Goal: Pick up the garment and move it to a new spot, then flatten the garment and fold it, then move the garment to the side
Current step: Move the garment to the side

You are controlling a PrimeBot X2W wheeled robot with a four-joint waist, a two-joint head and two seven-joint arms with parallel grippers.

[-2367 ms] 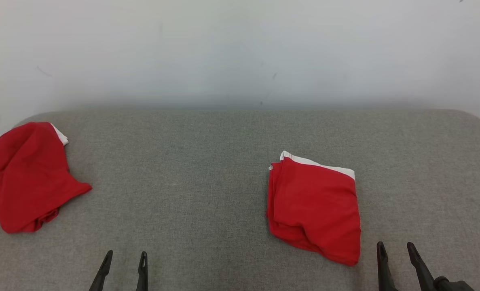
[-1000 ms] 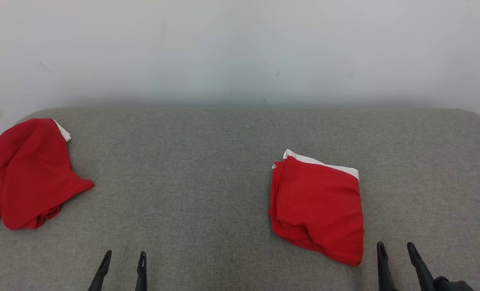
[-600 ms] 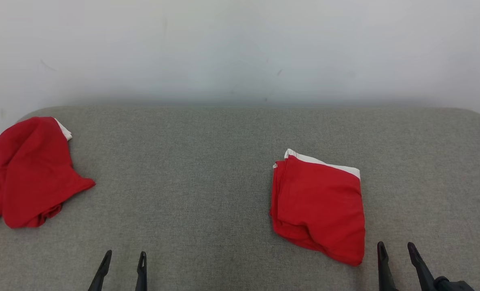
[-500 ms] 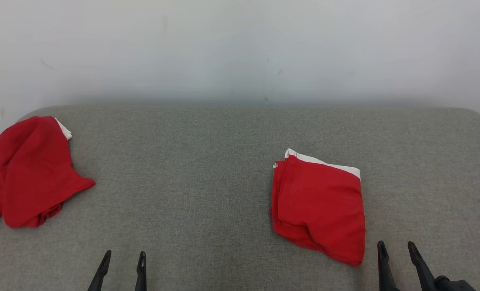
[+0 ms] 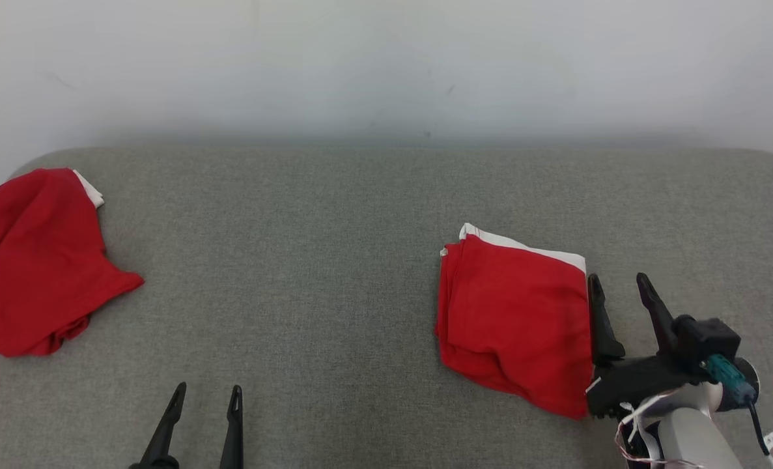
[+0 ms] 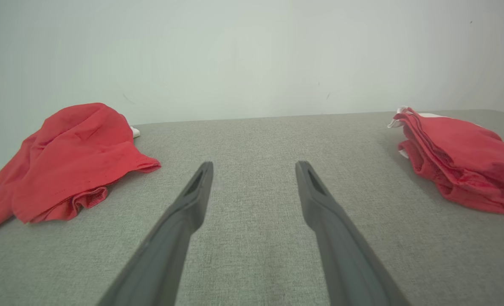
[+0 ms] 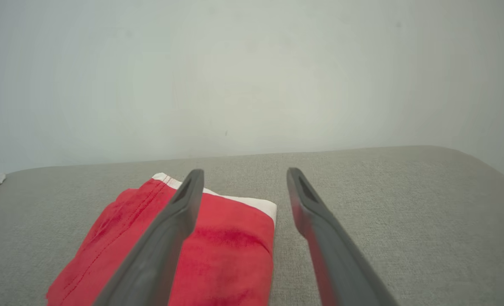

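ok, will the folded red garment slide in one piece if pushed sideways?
Probably bunches: the folded red garment shows loose stacked layers. The grey woven surface looks grippy, so likely drag. Lifted by one edge, probably unfolds.

A plain, pale wall (image 5: 386, 65) runs across the whole back of the scene, smooth and nearly white with a faint grey-green cast, bare apart from a few small dark scuffs (image 5: 450, 88) and a thin scratch (image 5: 56, 79) near its left side. In front of it lies the broad flat top (image 5: 321, 273) of a piece of furniture covered in grey woven cloth, its far corners rounded at left and right, with a soft shadow along the line where the two meet. The light is even and diffuse, without hard shadows or glare.
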